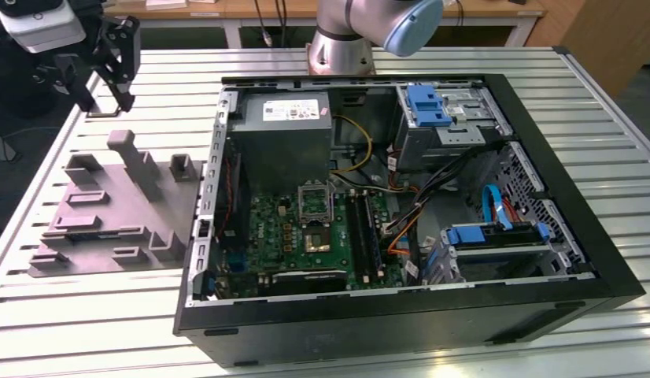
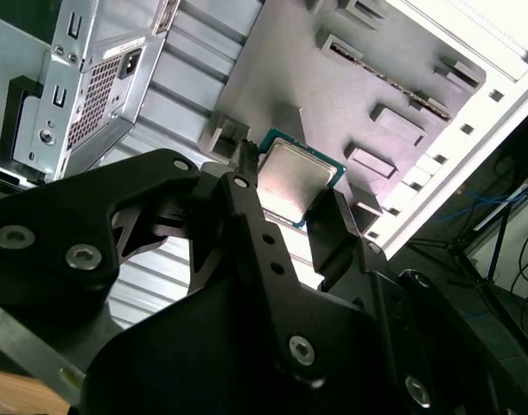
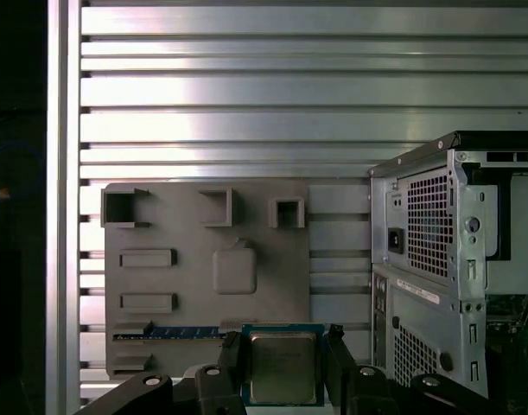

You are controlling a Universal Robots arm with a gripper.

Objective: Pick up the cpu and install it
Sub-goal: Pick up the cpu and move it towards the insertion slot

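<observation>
Gripper [image 3: 283,346] nearest: its two fingers are clamped on opposite edges of the one cpu [image 3: 283,370], and they cover those edges. The cpu is held aloft near the single grey fixture [image 3: 186,285], silver lid facing both wrist cameras. It is near-square, so no clear long axis. One open PC case [image 3: 436,225] stands beside the fixture.

The slatted aluminium surface [image 1: 94,315] is evenly lit, with a wooden desk [image 1: 230,8] on pale legs and a wooden panel [image 1: 608,39] beyond it, and dark floor [image 1: 10,181] alongside.
</observation>
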